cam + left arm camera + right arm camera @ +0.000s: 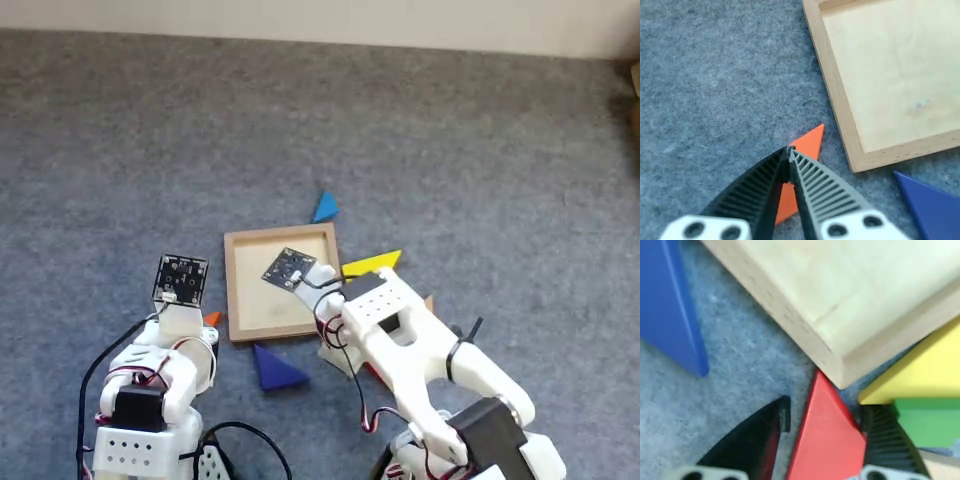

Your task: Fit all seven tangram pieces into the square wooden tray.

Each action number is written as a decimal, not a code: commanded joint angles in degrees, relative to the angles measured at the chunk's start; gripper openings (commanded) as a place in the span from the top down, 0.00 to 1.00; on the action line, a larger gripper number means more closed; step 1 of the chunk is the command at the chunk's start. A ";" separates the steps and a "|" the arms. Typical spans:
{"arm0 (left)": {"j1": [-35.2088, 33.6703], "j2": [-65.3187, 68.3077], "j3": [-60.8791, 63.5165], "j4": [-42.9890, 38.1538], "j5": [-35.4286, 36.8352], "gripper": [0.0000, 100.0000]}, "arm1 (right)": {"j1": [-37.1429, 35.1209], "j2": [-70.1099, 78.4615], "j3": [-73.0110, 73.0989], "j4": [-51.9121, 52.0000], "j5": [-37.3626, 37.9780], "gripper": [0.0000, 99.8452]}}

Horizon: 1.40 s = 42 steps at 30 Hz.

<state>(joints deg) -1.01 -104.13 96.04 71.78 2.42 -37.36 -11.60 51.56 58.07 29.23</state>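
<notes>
— Between the tips of my right claw [826, 412], what lies there?

— The red piece [827, 450], flat on the grey mat [740, 390]. I read the claw as spread, with one black finger [885, 440] on each side of the piece. Just ahead of the tips is a corner of the square wooden tray [805, 335], whose floor shows bare wood. To one side of the claw is the yellow piece [920, 370], close by that corner, with the green piece [927, 422] next to it. To the other side is the dark blue triangle [670, 305], apart from the tray.

— And the left claw [790, 150]?

— Pressed together, with the tips meeting over the orange parallelogram [809, 144]. I cannot tell whether they touch it. That piece lies just beside the tray's rim, with a strip of mat between. Past the tray's far side from both claws lies the light blue triangle [324, 208].
</notes>
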 commanded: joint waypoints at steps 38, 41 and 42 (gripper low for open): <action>-0.22 0.04 1.19 0.26 0.53 0.99 | 6.11 -12.09 9.45 3.47 -7.03 0.68; -0.22 0.04 1.19 0.26 0.53 0.99 | 6.20 -12.09 9.63 3.38 -7.03 0.68; -0.22 0.04 1.19 0.26 0.53 0.99 | 6.20 -12.09 9.71 3.38 -7.03 0.68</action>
<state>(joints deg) -1.01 -104.13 96.04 71.78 2.42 -31.65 -23.47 61.49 60.79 22.73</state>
